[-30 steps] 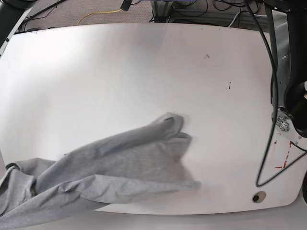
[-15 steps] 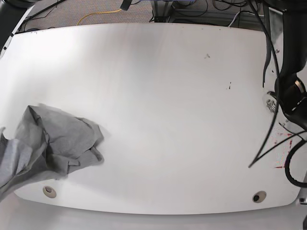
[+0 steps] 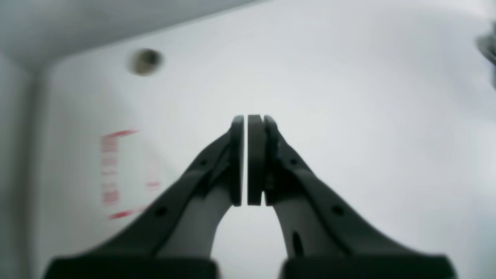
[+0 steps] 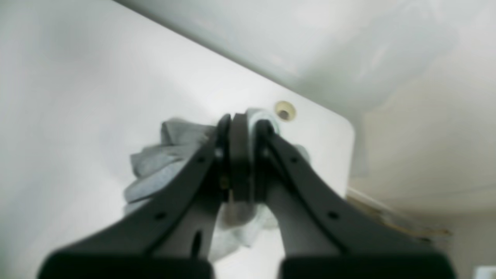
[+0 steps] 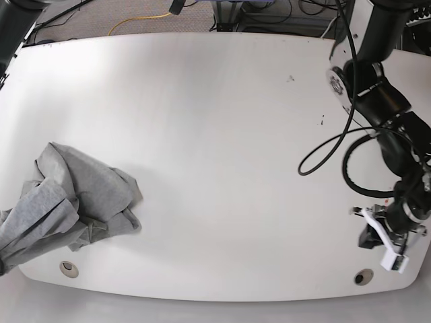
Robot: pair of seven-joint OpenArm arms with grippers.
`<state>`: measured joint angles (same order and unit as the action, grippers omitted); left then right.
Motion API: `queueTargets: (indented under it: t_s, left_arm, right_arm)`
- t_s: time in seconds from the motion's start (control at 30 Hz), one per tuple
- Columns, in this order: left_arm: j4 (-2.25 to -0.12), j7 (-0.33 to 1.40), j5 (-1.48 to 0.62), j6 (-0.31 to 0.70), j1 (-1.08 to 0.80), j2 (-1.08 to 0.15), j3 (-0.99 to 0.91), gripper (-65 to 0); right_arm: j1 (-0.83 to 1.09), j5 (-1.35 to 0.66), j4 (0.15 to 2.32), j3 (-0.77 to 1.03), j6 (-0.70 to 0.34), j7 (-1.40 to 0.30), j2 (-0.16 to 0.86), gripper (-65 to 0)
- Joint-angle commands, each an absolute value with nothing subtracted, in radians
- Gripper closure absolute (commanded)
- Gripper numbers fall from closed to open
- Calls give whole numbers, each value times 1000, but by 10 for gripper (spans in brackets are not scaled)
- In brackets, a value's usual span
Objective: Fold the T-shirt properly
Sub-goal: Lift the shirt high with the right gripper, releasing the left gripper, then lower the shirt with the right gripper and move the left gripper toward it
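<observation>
Both grippers have their fingers pressed together. Left gripper [image 3: 247,161] hangs empty over the bare table [image 5: 222,134] near its corner; right gripper [image 4: 237,155] pinches part of the shirt, above the rest [image 5: 74,202] crumpled at the opposite edge.

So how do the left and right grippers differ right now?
The left gripper is shut on nothing, its pads together over bare white table; the right gripper is shut above the bunched grey T-shirt, and it pinches part of the cloth. The left sits by the table's red-marked corner, the right near the opposite corner, where the T-shirt lies bunched on the table, partly held up. Both are black and shut.
</observation>
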<state>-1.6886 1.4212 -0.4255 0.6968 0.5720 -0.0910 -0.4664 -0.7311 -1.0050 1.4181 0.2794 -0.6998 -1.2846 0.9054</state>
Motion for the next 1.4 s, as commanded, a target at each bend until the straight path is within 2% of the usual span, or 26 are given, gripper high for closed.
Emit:
queueTargets:
  t_s: [0.0,0.07,0.2,0.23,0.3,0.43,0.57,0.73,1.03,1.2,1.37]
  left_arm:
    - [-1705,1396,-444,698,582,-64,-437,0]
    - [-1698,1396,-438,698,570,-25,-409,-1]
    - [-1704,1396,-435,698,541,44,-372,-111]
    - [-1705,1396,-435,698,536,54,-369,-118]
    - [-1705,1396,-435,698,529,81,-371,-103]
    - [-1702,1396,-433,698,529,90,-371,-11]
    - [-1704,1396,-433,698,529,85,-378,0]
    - [-1732,1396,-435,698,527,13,-467,0]
    - [-1704,1396,-444,698,470,-182,-662,0]
    - [-1689,1396,-487,698,426,-291,-742,0]
    - [-1710,1396,-588,698,335,-341,-805,0]
  right_arm:
    - [-693,-1003,1428,354,-698,-1271,934,0]
    - [-642,-1003,1428,386,-698,-1268,932,0]
    - [-565,-1003,1428,426,-698,-1267,931,0]
    - [-558,-1003,1428,437,-698,-1267,931,0]
    - [-526,-1004,1428,463,-698,-1267,932,0]
    - [-506,-1004,1428,495,-698,-1267,935,0]
    - [-506,-1009,1428,493,-698,-1267,932,0]
    - [-562,-1006,1483,426,-698,-1271,874,0]
    - [-820,-1004,1517,159,-698,-1271,751,0]
    - [-997,-967,1511,5,-698,-1268,628,0]
    - [-1147,-934,1514,-120,-698,-1268,526,0]
